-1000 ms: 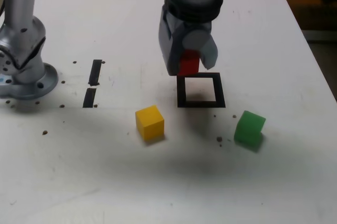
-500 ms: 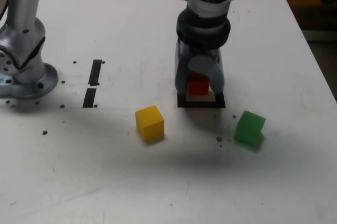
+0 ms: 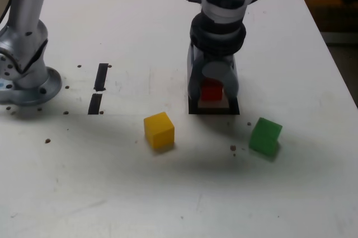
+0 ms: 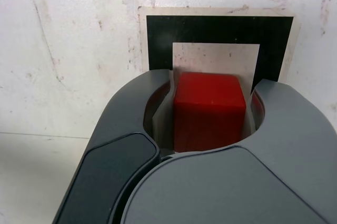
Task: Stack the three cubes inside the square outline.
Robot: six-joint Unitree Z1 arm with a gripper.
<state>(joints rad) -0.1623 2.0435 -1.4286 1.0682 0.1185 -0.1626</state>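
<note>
My jaws clamp red cube (image 4: 209, 110) over square outline (image 3: 213, 109); risk: off-centre release leaves cube straddling black frame, tilting stack.

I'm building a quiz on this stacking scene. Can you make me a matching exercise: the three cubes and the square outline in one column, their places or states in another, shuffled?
Things:
1. red cube
2. yellow cube
3. green cube
4. square outline

Places or states:
A. free on the table, at the exterior view's right of the outline
B. held in the shut tool
C. free on the table, at the exterior view's left of the outline
D. directly under the tool

Pairs: 1-B, 2-C, 3-A, 4-D
</note>
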